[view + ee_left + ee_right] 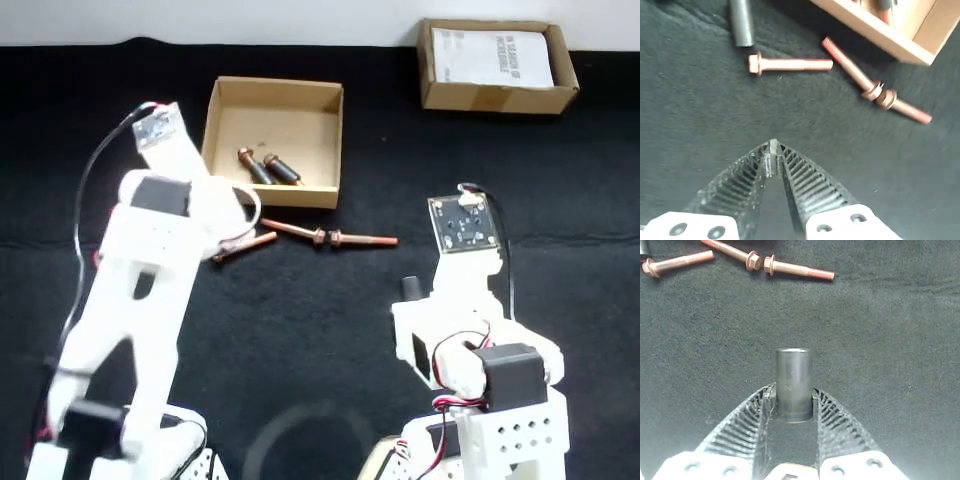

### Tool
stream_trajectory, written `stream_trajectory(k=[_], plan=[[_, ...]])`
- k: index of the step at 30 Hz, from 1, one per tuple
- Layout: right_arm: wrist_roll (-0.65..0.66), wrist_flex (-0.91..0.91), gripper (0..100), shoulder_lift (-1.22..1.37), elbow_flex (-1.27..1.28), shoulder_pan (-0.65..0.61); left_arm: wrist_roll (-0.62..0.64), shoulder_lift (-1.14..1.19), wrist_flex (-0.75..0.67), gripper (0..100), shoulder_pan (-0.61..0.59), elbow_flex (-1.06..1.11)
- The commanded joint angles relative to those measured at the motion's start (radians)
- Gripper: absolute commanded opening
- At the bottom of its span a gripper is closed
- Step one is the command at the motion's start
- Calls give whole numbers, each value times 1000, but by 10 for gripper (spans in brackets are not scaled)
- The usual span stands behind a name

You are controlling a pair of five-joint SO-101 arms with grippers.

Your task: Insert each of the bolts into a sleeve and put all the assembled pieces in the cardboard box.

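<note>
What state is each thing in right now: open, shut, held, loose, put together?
Left gripper: shut, empty.
Right gripper: shut on a sleeve.
Other sleeve: lying loose on the table.
Single bolt: loose on the table, unsleeved.
Two head-to-head bolts: loose, unsleeved.
Cardboard box: open, holding two assembled pieces.
Far box: open, paper inside.

Three bolts [365, 239] beside cardboard box [275, 192], two assemblies [282, 169] inside; sleeve [793, 375] in right hand [793, 390].

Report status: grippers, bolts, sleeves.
Left gripper shut, empty, near the bolts. Right gripper shut on sleeve. Three bolts loose beside cardboard box; two assembled pieces inside.
</note>
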Motion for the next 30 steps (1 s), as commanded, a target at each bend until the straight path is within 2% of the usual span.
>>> stream_trajectory(k=[1,7,15,21,30], plan=[[-5,-15,8,-15,1,5,80,117,9,10,13,-143],[-3,-16,8,-15,1,5,173,392,110,10,-2,-349],[-6,-50,8,-15,33,7,227,730,269,10,-42,-700],[-3,-50,8,-15,44,7,230,825,295,10,-42,-839],[-3,-50,8,-15,44,7,232,866,298,10,-38,-849]])
